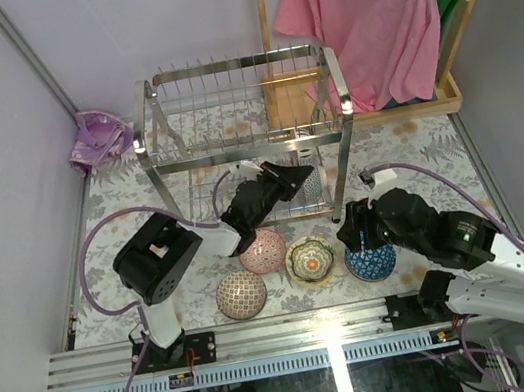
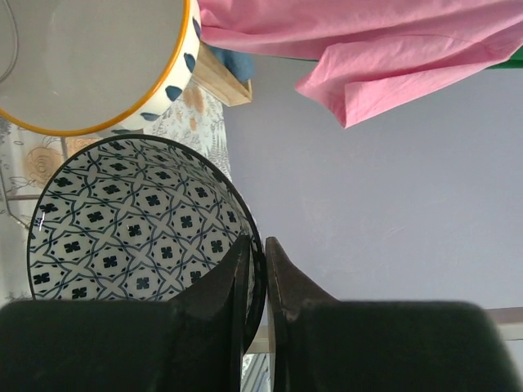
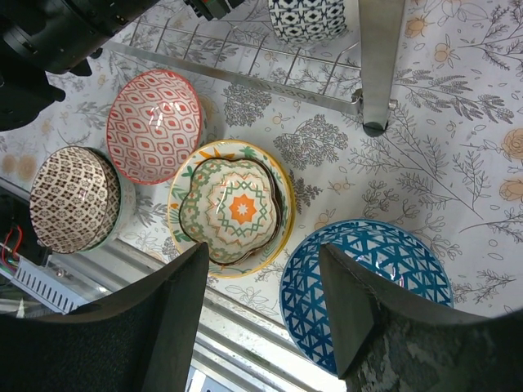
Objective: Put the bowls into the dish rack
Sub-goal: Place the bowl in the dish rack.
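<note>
The steel wire dish rack (image 1: 245, 128) stands at the back middle of the table. My left gripper (image 1: 291, 177) reaches into its lower tier and is shut on the rim of a black-and-white patterned bowl (image 2: 131, 220), held on edge; its jaws (image 2: 257, 245) pinch the rim. A white bowl with an orange rim (image 2: 90, 57) sits beside it. On the table lie a red bowl (image 1: 263, 251), a brown bowl (image 1: 241, 294), a green-and-yellow bowl (image 1: 310, 260) and a blue bowl (image 1: 371, 262). My right gripper (image 3: 263, 247) is open and empty, above the blue bowl (image 3: 384, 269) and the green-and-yellow one (image 3: 233, 204).
A pink shirt (image 1: 362, 16) hangs on a wooden stand at the back right. A purple cloth (image 1: 100, 138) lies at the back left. A rack post (image 3: 377, 65) stands just beyond the blue bowl. The metal rail (image 1: 315, 324) marks the table's near edge.
</note>
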